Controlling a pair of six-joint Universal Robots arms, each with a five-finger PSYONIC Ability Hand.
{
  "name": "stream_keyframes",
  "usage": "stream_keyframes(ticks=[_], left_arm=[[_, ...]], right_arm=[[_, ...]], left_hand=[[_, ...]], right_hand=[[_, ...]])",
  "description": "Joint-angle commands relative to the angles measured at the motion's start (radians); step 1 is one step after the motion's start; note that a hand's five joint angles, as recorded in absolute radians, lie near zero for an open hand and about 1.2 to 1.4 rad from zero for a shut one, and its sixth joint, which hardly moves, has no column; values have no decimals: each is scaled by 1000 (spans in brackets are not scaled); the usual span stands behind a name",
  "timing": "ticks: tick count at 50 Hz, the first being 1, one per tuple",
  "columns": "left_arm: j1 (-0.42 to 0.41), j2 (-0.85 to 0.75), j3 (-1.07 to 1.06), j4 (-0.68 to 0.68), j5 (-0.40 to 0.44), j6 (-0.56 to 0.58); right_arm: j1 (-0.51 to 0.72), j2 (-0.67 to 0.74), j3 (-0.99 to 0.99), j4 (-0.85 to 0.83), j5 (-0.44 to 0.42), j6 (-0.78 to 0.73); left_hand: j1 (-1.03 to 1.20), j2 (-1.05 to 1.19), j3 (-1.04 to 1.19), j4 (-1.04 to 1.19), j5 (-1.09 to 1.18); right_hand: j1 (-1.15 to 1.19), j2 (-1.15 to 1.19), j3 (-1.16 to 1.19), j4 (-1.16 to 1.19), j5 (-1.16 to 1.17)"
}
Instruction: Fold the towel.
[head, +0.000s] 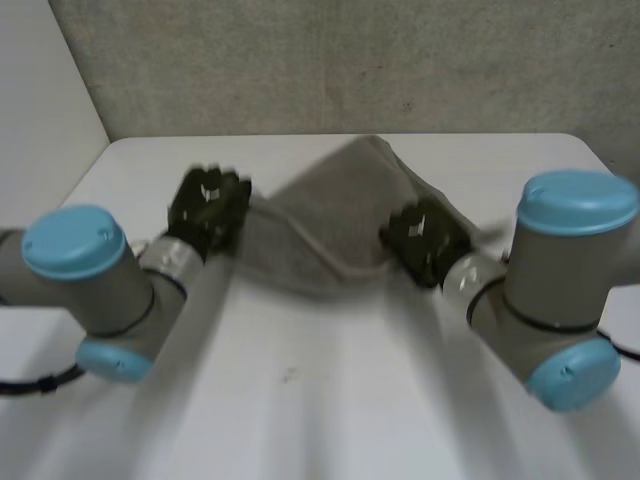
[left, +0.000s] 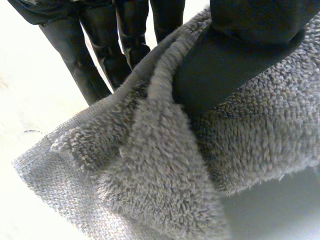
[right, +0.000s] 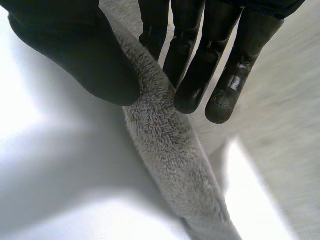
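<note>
Two pinches hold the cloth, one per hand. On the left wrist camera, the thumb of the black left hand (left: 235, 55) presses down on the fluffy face of the grey terry towel (left: 150, 190), and its fingers (left: 100, 60) lie straight behind the cloth. The grip sits close to a hemmed corner, and the fabric folds and bunches just past the thumb.

On the right wrist camera, the black right hand (right: 75, 55) closes its thumb against its fingers (right: 200, 70) with a rolled edge of the towel (right: 165, 150) caught between them. That edge runs on past the fingertips.

From the head camera, the towel (head: 330, 215) sags between the two grips, its far part peaked toward twelve o'clock on the white table (head: 300, 400). The left hand (head: 208, 210) is at the towel's nine o'clock and the right hand (head: 425, 238) at its three o'clock. The grey arms with light-blue caps come in from nine and three o'clock.
</note>
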Motion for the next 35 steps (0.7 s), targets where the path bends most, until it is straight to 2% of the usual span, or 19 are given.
stream_keyframes(ticks=[1,5,7,13,17,22,27,35], left_arm=[[10,40,-224,-64,5,165],[11,105,-300,-147,3,271],[11,134,-311,-180,3,288],[14,234,-314,-295,3,291],[31,293,-314,-310,7,288],[53,342,-300,-311,30,225],[63,345,-273,-320,68,76],[67,325,-268,-363,74,4]], right_arm=[[16,20,78,134,-5,8],[14,-1,104,134,-2,10],[5,-37,129,124,-2,11],[2,-61,176,92,-2,11],[5,-67,231,46,-2,11],[7,-70,277,9,-2,11],[4,-70,291,-1,0,11],[4,-70,298,-3,-2,13]], left_hand=[[-356,-389,-388,-388,-387],[-567,-600,-599,-599,-597],[-629,-661,-661,-661,-659],[-770,-803,-802,-802,-801],[-770,-803,-802,-802,-801],[-762,-794,-794,-794,-792],[-724,-756,-755,-756,-754],[-691,-724,-723,-723,-722]], right_hand=[[429,213,208,202,239],[429,213,208,202,239],[429,213,208,202,239],[429,213,208,202,239],[429,213,208,202,239],[429,213,208,202,239],[429,213,208,202,239],[429,213,208,202,239]])
